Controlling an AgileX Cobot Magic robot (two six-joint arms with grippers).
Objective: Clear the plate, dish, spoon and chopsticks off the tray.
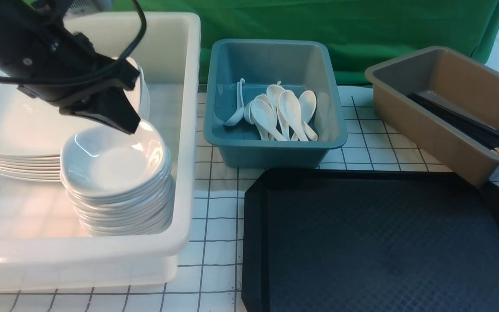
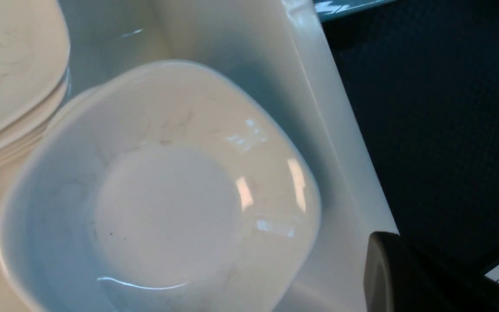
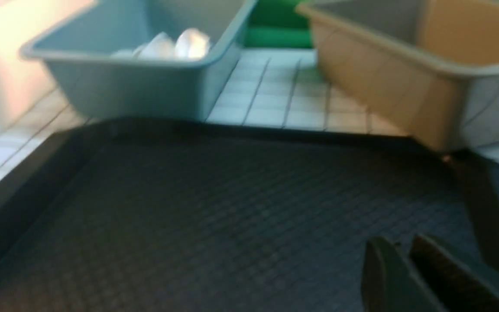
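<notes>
Nothing lies on the black tray [image 1: 383, 242], so the clearing looks finished. Just beneath the left gripper [image 1: 117, 117], shut and empty, sits the stacked dish [image 1: 113, 158]; the right gripper [image 3: 405, 273], jaws slightly parted, holds nothing, so both need only retreat.

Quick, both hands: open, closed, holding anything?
Left hand: closed, empty, above the stack of small dishes in the white tub.
Right hand: narrow gap between fingers, nothing held, over the tray.

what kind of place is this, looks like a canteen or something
Probably a staged dish-sorting bench, canteen style: a white tub of stacked dishes, a blue tub of soup spoons, a black tray, on gridded cloth before a green backdrop.
</notes>
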